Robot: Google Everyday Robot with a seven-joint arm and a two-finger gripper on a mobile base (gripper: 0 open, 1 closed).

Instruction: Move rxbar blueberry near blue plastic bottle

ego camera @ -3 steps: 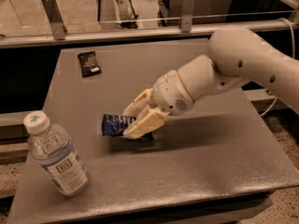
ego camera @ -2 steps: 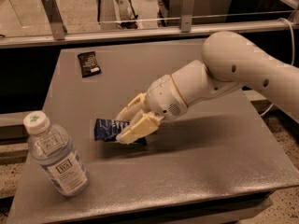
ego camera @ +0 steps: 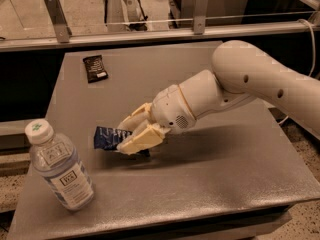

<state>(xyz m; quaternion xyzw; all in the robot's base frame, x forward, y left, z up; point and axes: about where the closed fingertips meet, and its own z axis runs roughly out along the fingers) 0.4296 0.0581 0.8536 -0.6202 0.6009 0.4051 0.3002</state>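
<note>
Since the gripper (ego camera: 131, 136), now letting go of the rxbar blueberry (ego camera: 106, 137), has slid toward 9 o'clock over the last second, you now see the bar near the blue plastic bottle (ego camera: 60, 166) — standing at its 8 o'clock — so judge the move almost finished.

The tool (ego camera: 126, 135), now letting go of the rxbar blueberry (ego camera: 106, 137), has slid toward 9 o'clock, low over the table (ego camera: 210, 184). The bar's free end now lies nearer the blue plastic bottle (ego camera: 61, 169), at its 2 o'clock, though apart from it.
</note>
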